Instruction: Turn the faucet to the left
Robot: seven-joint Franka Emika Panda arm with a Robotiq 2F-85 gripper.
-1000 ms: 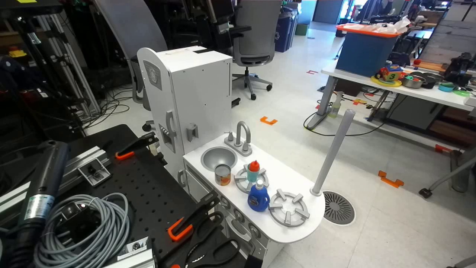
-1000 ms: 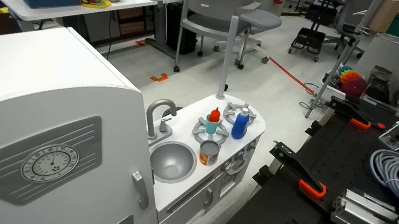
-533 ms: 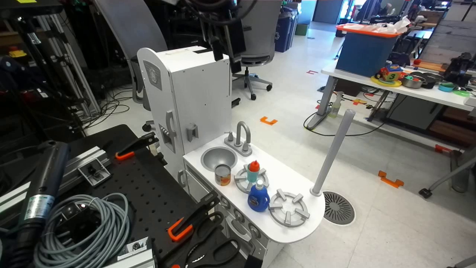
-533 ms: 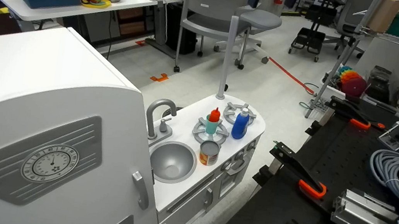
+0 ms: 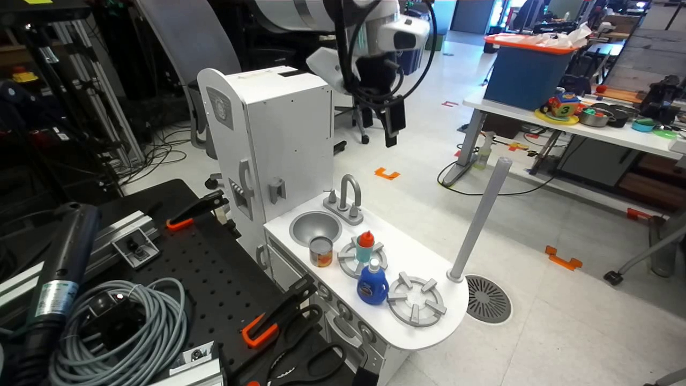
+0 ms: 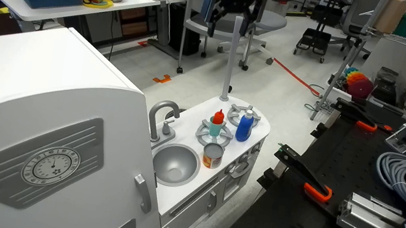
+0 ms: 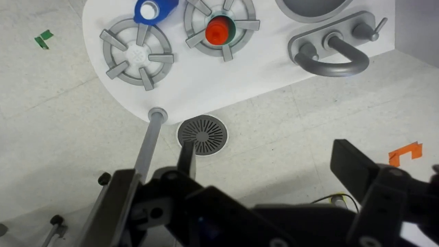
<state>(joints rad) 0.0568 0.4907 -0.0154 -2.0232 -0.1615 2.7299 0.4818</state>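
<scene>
Toy kitchen unit (image 5: 292, 150) standing upright, robot arm (image 5: 386, 37) hanging nearby

In an exterior view, the robot arm is hanging at twelve o'clock of the white counter (image 5: 402, 254). The gripper (image 7: 264, 151) is holding its jaws wide apart. The grey basin (image 6: 175, 168) is sitting sunk in the counter. The faucet (image 7: 332, 69) is standing just beside the basin, showing at two o'clock in the wrist view, well apart from the gripper. From the basin, in an exterior view, a blue bottle (image 5: 371, 287) is standing at half past four and a can (image 5: 321, 256) between five and six.
</scene>
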